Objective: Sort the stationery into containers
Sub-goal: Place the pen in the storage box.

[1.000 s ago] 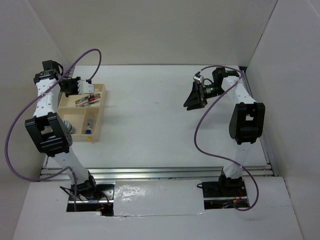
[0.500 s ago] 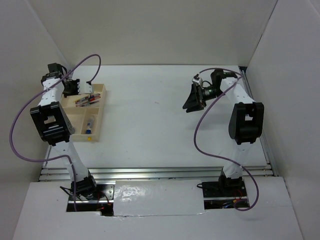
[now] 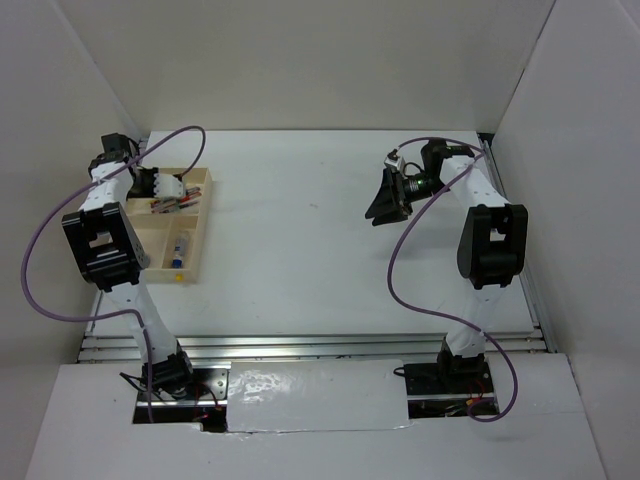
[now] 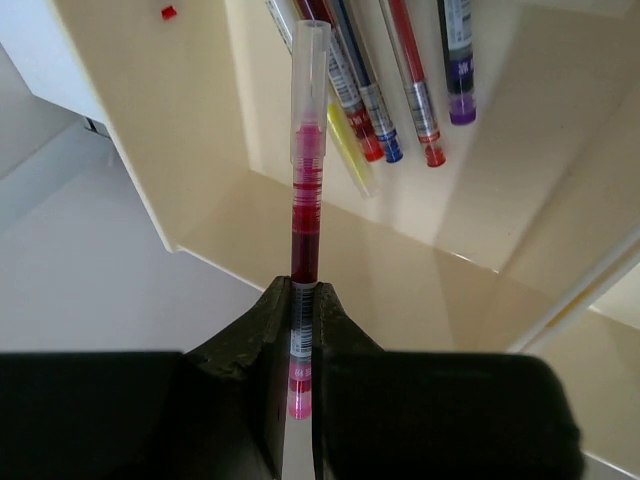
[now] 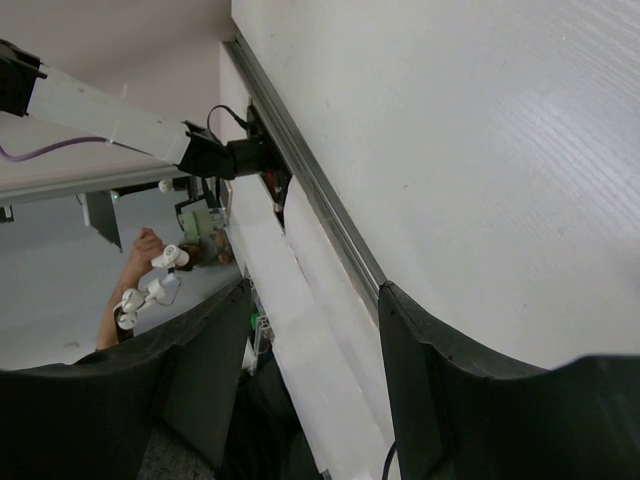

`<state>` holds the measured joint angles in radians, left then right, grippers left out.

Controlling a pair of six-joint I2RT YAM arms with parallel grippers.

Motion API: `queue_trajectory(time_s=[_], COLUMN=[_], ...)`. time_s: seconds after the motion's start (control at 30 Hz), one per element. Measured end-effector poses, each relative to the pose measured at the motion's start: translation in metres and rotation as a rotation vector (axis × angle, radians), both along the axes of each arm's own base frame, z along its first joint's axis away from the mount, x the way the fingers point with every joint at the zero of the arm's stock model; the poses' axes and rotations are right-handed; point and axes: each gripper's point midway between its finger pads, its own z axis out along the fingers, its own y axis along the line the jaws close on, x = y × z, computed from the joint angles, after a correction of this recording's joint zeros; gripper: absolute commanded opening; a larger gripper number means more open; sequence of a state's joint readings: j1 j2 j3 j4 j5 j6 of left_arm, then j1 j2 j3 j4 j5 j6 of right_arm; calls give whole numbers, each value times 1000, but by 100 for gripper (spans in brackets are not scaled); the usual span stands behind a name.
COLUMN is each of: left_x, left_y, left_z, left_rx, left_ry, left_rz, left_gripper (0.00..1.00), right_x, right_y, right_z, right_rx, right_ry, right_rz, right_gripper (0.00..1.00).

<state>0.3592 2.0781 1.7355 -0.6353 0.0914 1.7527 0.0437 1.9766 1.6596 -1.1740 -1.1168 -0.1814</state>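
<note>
A light-wood tray (image 3: 203,232) with several compartments lies at the left of the table. My left gripper (image 4: 302,295) is shut on a red pen (image 4: 306,190) with a clear cap, held over the tray's far compartment (image 4: 500,150), where several pens (image 4: 395,80) lie side by side, one of them yellow (image 4: 350,155). From above, the left gripper (image 3: 165,184) hangs over the tray's far end. A small bottle with a blue cap (image 3: 178,252) lies in a nearer compartment. My right gripper (image 3: 385,197) hovers open and empty above the right half of the table.
White walls enclose the table on three sides. A metal rail (image 5: 310,180) runs along the table's near edge. The left arm's purple cable (image 3: 170,140) loops over the tray's far end.
The left wrist has shifted a little right along the tray's far end, still holding the red pen. The right arm has barely moved.
</note>
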Motion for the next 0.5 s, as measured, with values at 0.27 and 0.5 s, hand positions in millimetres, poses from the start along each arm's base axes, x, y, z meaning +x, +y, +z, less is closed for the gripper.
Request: queue_trajectory(time_s=[0.27,0.5], left_x=[-11,-19], left_y=[8,1], left_z=[-2,-6], left_rx=[64,68], left_ry=[59,108], left_rz=[-10,-22], left_gripper=[0,0], right_x=[0,0], right_y=[0,0], right_z=[0,0], right_rx=[0,0], right_ry=[-1,-1], right_rz=[0,-1], right_gripper=[60,60])
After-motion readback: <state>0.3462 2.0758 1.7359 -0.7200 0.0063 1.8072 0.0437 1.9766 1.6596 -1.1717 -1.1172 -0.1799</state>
